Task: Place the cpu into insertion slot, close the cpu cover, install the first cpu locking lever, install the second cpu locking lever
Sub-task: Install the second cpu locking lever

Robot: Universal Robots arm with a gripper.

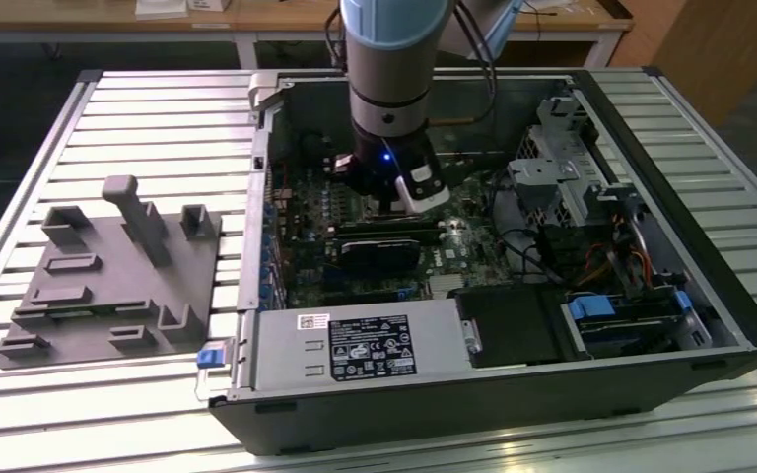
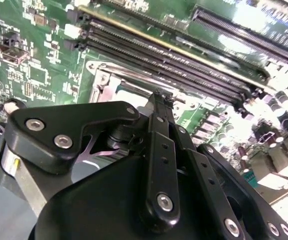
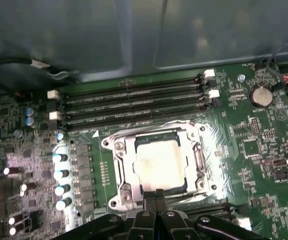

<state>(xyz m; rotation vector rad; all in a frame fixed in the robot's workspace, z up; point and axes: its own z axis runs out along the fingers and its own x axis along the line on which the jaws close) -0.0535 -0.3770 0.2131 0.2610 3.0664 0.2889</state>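
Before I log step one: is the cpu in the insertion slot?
In: the cpu lies flat inside the insertion slot, silver frame around it, first wrist view.

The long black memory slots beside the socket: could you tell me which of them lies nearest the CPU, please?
The slot bordering the silver socket frame in the first wrist view, last of that bank. The cpu sits in the frame; the claw is at its edge.

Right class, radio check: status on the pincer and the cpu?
Pincer shut, tips at the socket's edge. Cpu seated in insertion slot, cpu cover framing it. Nothing lying across the cpu.
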